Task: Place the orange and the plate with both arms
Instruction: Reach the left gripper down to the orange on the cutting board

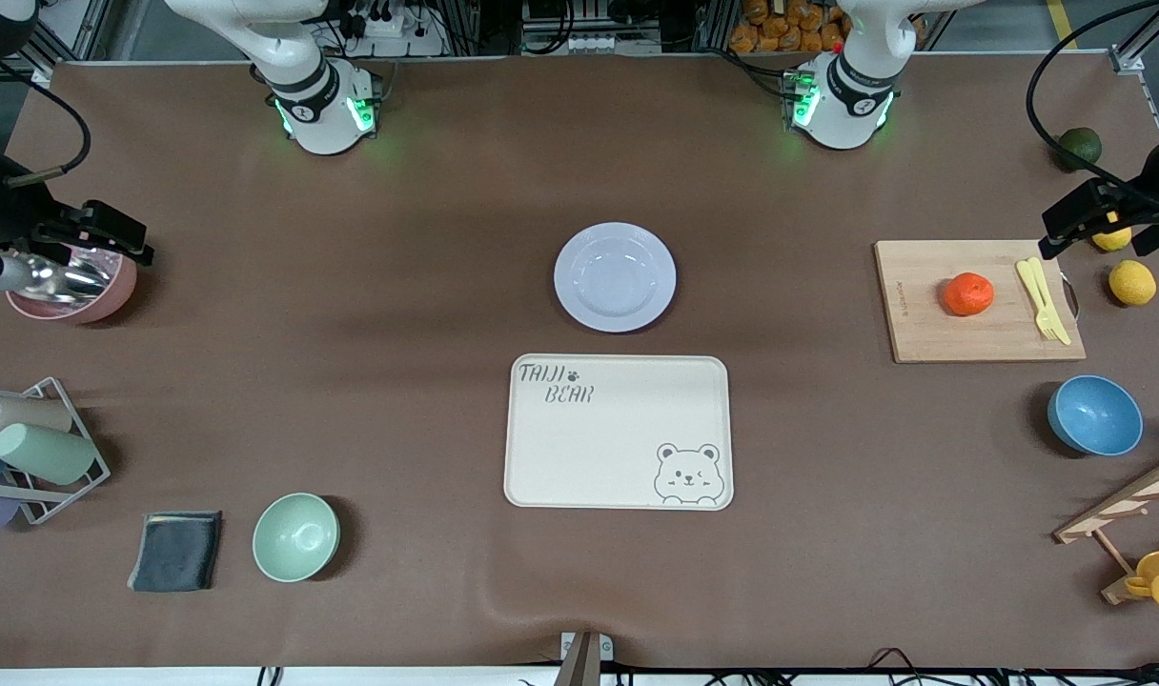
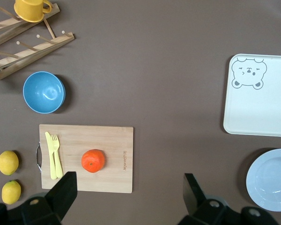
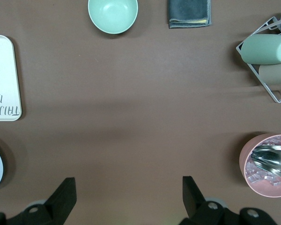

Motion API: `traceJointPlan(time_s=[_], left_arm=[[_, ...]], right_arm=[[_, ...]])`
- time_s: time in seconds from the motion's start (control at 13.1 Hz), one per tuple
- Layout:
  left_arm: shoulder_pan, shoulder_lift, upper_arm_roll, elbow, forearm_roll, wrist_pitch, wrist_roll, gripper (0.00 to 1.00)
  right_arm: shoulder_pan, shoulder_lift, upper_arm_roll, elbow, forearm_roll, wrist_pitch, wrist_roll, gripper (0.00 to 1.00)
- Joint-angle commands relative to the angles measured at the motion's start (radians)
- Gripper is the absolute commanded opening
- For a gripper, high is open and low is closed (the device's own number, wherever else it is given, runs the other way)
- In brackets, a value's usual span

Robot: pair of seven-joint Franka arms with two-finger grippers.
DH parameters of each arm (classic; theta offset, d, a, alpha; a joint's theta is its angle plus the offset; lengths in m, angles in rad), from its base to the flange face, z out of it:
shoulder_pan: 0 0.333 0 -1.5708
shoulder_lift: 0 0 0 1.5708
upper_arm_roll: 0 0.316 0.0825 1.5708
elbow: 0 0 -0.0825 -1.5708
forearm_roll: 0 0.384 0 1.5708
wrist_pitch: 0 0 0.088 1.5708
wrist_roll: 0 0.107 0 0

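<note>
The left gripper (image 2: 129, 197) hangs in the air with its two black fingers (image 2: 65, 190) spread wide and nothing between them, over the brown worktop (image 1: 351, 286) beside the pale wooden cutting board (image 1: 923, 333) at the left arm's end. The right gripper (image 3: 127, 197) hangs the same way, its black fingers (image 3: 64, 191) wide apart and empty, over bare worktop near the pink bowl holding metal spoons (image 1: 74, 286) at the right arm's end. The small round red-orange orange (image 1: 968, 293) sits on the cutting board, close to a pale yellow plastic fork and knife (image 1: 1044, 300) that lie at the board's edge. Two yellow lemons (image 1: 1131, 282) rest just off the board, and a dark green round fruit (image 1: 1079, 146) lies farther from the front camera. The round pale lavender plate (image 1: 615, 277) rests in the middle of the worktop, empty, and the cream rectangular tray with a bear print (image 1: 618, 432) lies nearer to the front camera than the plate, apart from it. A blue bowl (image 1: 1094, 415) stands nearer to the camera than the board, and a green bowl (image 1: 295, 536) stands beside a folded dark grey cloth (image 1: 176, 550) toward the right arm's end.
</note>
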Motion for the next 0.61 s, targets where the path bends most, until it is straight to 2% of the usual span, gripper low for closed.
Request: traceJointPlan(time_s=[0.0, 0.3, 0.38, 0.53], left_arm=[[0.003, 0.004, -0.001, 0.022, 0.005, -0.023, 0.004, 1.0], [0.006, 0.018, 0.004, 0.017, 0.01, -0.023, 0.017, 1.0], [0.006, 0.025, 0.005, -0.009, 0.013, -0.023, 0.014, 1.0], [0.032, 0.016, 0.007, -0.139, 0.018, 0.055, 0.008, 1.0]], right_arm=[[-0.003, -0.001, 0.003, 0.002, -0.018, -0.007, 0.005, 1.0], [-0.007, -0.001, 0.001, -0.001, -0.016, -0.008, 0.005, 1.0], [-0.007, 0.001, 0.001, -0.001, -0.015, -0.007, 0.005, 1.0], [0.0, 0.004, 0.003, -0.009, -0.013, -0.008, 0.005, 1.0]])
